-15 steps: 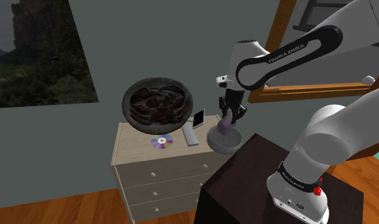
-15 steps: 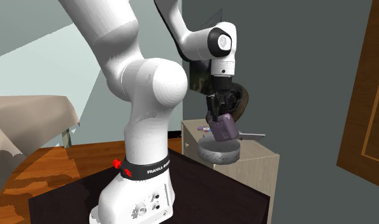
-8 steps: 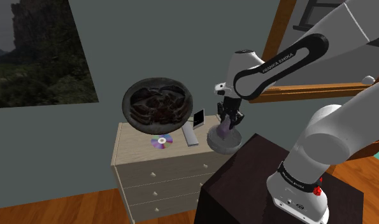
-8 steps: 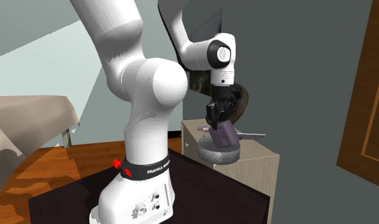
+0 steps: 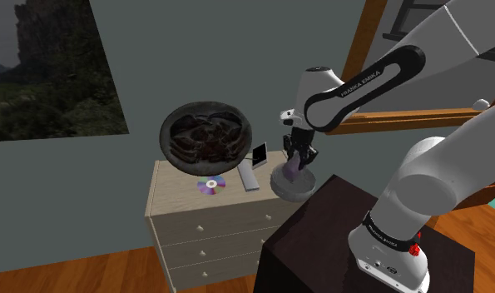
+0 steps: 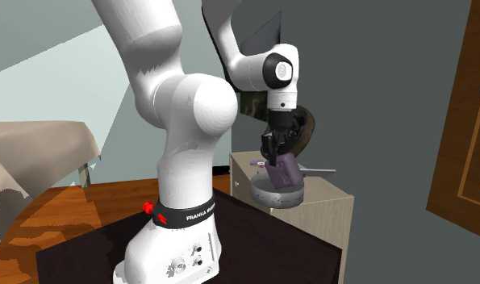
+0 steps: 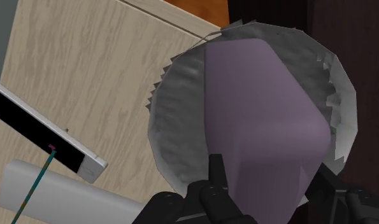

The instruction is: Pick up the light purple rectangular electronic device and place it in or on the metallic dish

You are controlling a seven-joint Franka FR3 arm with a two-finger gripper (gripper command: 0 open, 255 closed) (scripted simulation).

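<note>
**Q:** Where does the purple device (image 7: 264, 114) sit against the gripper (image 7: 271, 186)?

**A:** It is clasped between the black fingers (image 7: 216, 170). It hangs tilted just below the hand, its lower end down inside the grey metallic dish (image 7: 181, 89).

**Q:** And the dish?

**A:** It stands on the corner of the pale wooden dresser (image 5: 187, 208) closest to the dark stand (image 5: 320, 241). Beyond it lie a grey bar (image 5: 248, 177), a black-faced slab (image 5: 259, 153) and a disc (image 5: 210, 185), with a big dark bowl (image 5: 205, 133) at the back.

**Q:** Anything changed?

**A:** A second ago the device hung higher over the dish. The hand has since come down, and over the last half second it barely moved.
</note>
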